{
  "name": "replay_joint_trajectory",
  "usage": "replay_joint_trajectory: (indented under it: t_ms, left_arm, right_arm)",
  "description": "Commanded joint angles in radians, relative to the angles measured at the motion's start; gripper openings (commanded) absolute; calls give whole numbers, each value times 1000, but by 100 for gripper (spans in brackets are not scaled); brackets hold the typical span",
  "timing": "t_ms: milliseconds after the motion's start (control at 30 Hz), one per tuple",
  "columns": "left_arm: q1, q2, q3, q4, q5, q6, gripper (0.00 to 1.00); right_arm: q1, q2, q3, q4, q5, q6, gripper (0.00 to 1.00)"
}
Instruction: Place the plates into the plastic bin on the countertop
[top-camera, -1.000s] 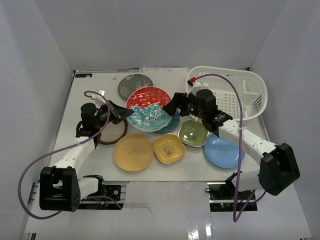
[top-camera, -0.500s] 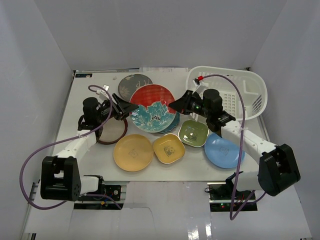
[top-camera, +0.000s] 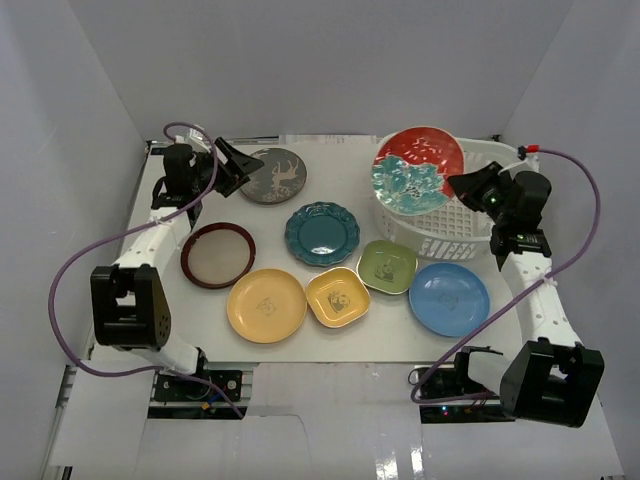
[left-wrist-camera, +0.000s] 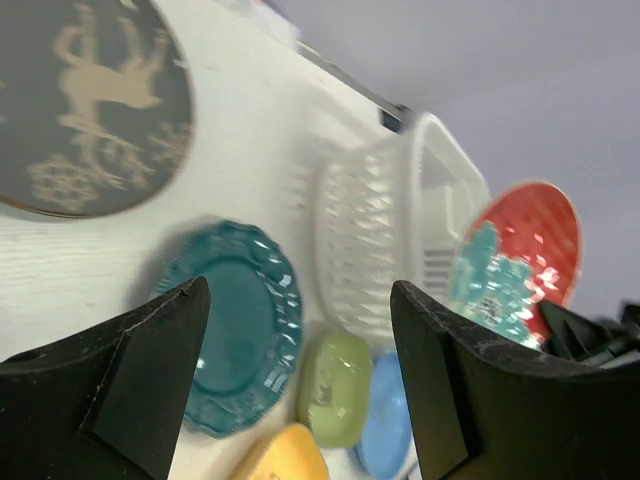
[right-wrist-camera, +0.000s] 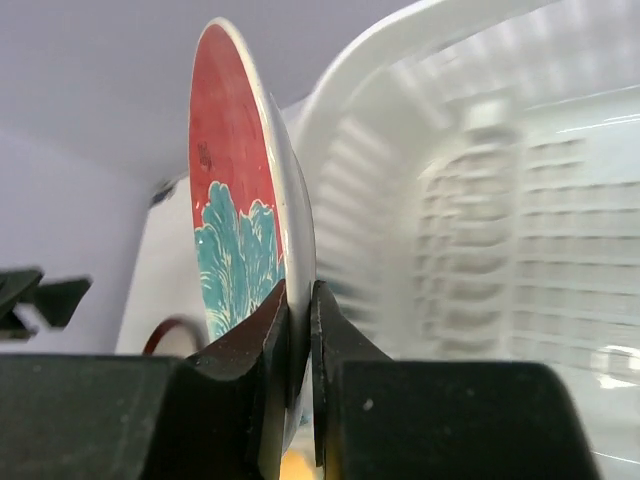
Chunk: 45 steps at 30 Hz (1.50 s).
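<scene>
Red-patterned plate (top-camera: 418, 165) now lifted over plastic bin (top-camera: 515, 205), rim clamped in right hand (right-wrist-camera: 297, 330); left hand (left-wrist-camera: 300, 300) spread wide.

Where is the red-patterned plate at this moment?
In the top external view, the red-patterned plate is at the upper right. The right gripper holds it on edge over the left end of the plastic bin.

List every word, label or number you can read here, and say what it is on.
No readable text in any view.
Dark grey plate: a deer picture, no words.
Red plate: teal leaf pattern, no words.
Round yellow plate, square yellow plate, green plate: small centre marks, too small to read.
</scene>
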<state>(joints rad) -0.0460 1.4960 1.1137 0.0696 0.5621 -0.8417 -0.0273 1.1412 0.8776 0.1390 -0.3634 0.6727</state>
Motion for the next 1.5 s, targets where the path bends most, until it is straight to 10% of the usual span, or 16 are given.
replay_joint_trajectory:
  t_ms: [0,567,867,1100,1333,1467]
  left_arm:
    - [35,85,60,-111,-139,52,83]
    - [155,553,365,-197,-136,127,81]
    - [153,708,475,-202,-97,145,80]
    - [117,788,532,-166,-62,124,73]
    - [101,831,508,-77,-51,61,54]
    - [106,800,423,47,-68,14,12]
  right_arm:
    - [-104,-49,69,30,53,-41,8]
    - [-201,296,86,37,109,-128,8]
    - [-184,282,103,-30,242,-216,93]
    - [-143,192,78,-21,314,-245,90]
    - [-108,28,-26,22,178,-214,92]
    - [-53,-89,-129,48,112,-191,95]
